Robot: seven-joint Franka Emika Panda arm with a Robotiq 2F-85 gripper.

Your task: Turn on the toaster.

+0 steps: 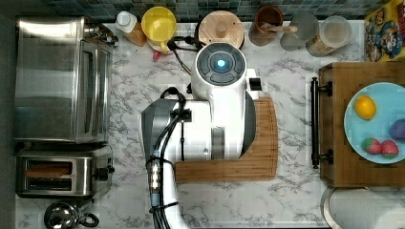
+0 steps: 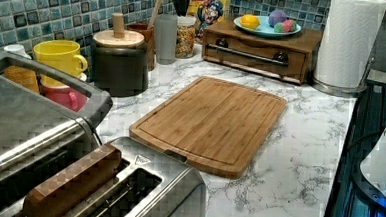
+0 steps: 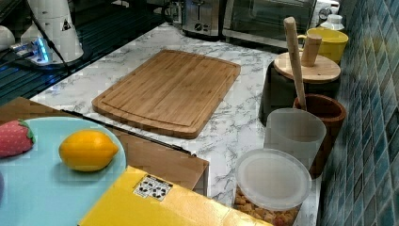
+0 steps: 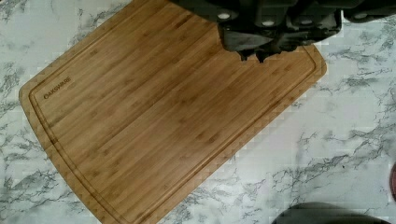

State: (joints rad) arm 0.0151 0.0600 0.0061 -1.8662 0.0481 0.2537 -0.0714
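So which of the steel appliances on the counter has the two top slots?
The small boxy stainless-steel toaster, with something brown in one of its slots. In the top view it sits between the larger glass-door toaster oven and the small round shiny kettle.

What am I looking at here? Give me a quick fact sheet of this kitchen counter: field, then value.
Surface: marble-look counter
Robot arm: white, above the cutting board
Gripper: over the board, fingers close together, holding nothing
Toaster: bottom left in the top view, a brown slice in one slot
Toaster lever: on the side facing the board, untouched
Toaster oven: beside the toaster
Kettle: on the toaster's other side
Plate: on a wooden drawer box, holding a lemon and strawberries
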